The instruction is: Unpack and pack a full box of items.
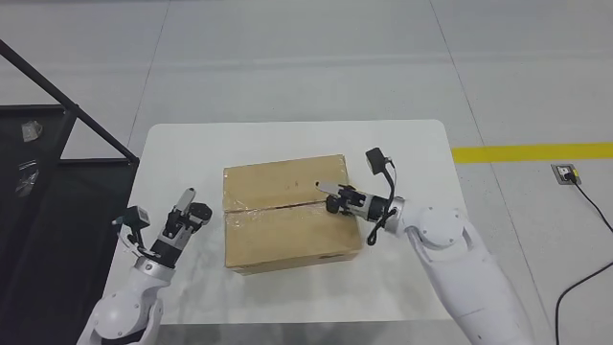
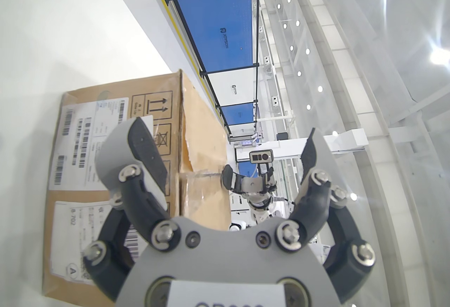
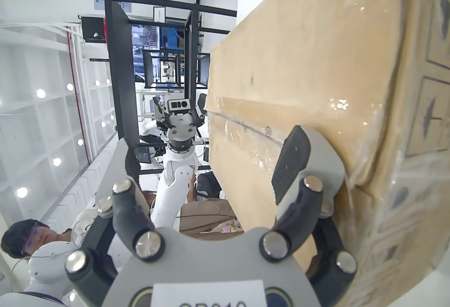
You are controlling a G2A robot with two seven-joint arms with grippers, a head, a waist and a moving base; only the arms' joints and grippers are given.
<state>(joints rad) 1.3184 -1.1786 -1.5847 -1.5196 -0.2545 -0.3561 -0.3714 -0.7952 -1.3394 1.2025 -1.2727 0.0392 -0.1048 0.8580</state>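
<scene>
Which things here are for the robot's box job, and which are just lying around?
For the job:
box on the table
right gripper, open, at the box's top seam
left gripper, open, beside the box

Just lying around:
black frame beside the table
floor socket
</scene>
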